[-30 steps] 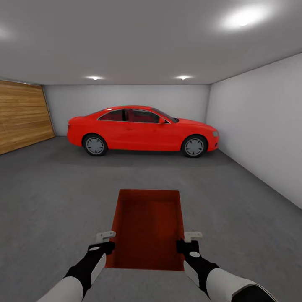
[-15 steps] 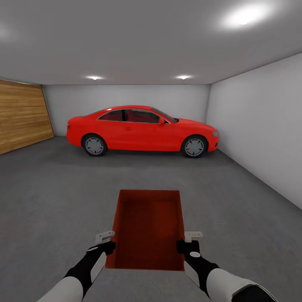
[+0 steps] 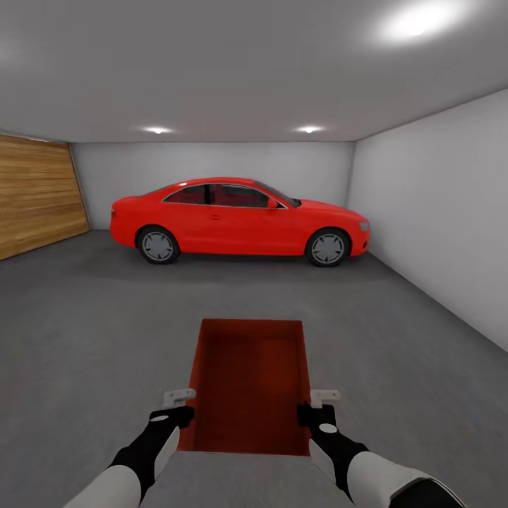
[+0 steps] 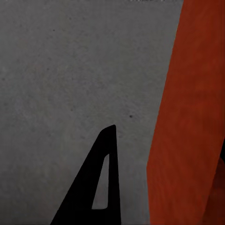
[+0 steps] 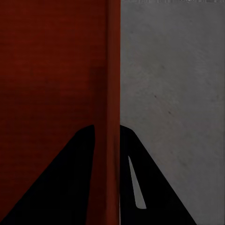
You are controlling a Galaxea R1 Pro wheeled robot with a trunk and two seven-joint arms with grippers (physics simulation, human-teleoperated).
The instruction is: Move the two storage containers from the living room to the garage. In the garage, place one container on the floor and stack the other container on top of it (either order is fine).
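The left claw [image 3: 178,409] sits at the left long wall of the orange-red storage container [image 3: 250,384], near the bin's near end, and the left wrist view shows one black finger [image 4: 96,187] on the outside of that wall with grey floor [image 4: 61,84] beyond it; the other finger is hidden, so whether this claw is pinching the wall or merely beside it cannot be told. The container is held out in front of the robot over the dark grey garage floor [image 3: 92,331], open top up and level, long axis pointing toward the red car [image 3: 240,220] parked across the back wall. On the right, the right claw [image 3: 315,408] pinches the opposite long wall, and the right wrist view shows a dark finger [image 5: 65,183] on each side of the thin rim. The bin looks empty, light and stiff, with thin flat walls that are probably smooth and apt to slip, so gripping both long rims at matching points seems the steadiest hold and should keep it from tipping when it is lowered.
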